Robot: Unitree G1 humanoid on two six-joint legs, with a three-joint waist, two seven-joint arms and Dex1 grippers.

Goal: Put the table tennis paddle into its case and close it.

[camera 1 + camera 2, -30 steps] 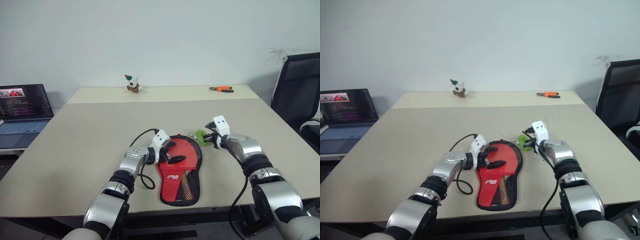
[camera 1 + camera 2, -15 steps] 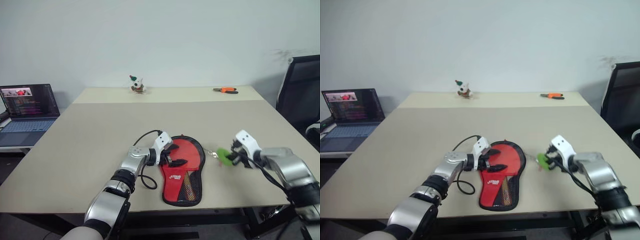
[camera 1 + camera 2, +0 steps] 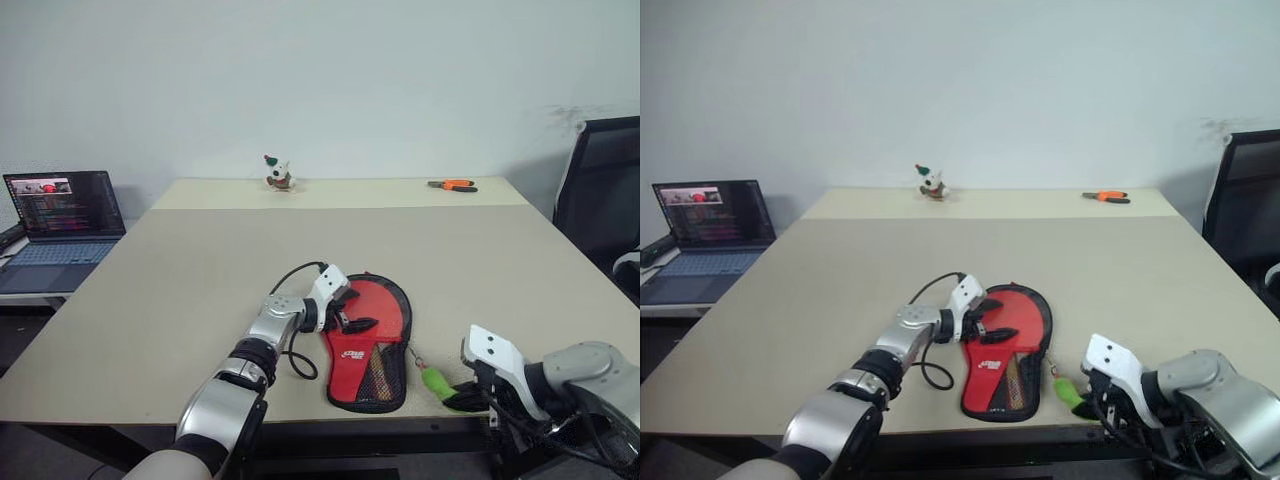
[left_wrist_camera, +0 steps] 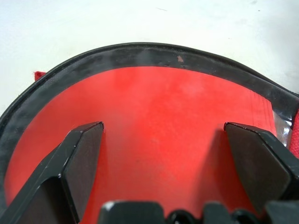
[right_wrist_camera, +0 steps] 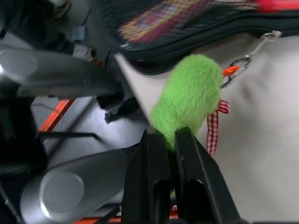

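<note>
Seen on the beige tabletop [image 3: 180, 290], toward its near edge: the black case [image 3: 402, 330] lying closed, red side up, with the paddle [image 3: 375, 310] inside, round red face toward the far side, handle end toward the near edge under black mesh. White logo visible just below the face.

Left end effector [image 3: 347, 312] spread wide, holding nothing, fingers [image 4: 81, 154] poised over the left part of the paddle's red face, one to each side in the wrist view, black case rim curving beyond them. Whether touching the case: could not tell.

Right end effector [image 3: 1087, 404] low at the near right edge of the tabletop, just right of the case's handle end, clamped tight on a fuzzy green charm [image 5: 187, 100]. Charm joined by a small metal clasp [image 5: 236, 63] with an orange bead to the case's zip edge; a scrap of red-and-white checked ribbon [image 5: 214, 128] hanging beside it. Charm lying just beside the near right corner of the case, at the very edge of the tabletop.

Further off: a small toy figure [image 3: 277, 173] at the far edge, centre-left; orange-handled pliers [image 3: 452, 184] at the far right; an open laptop [image 3: 62, 220] on a separate surface to the left; a black office chair [image 3: 600, 200] at the right.
</note>
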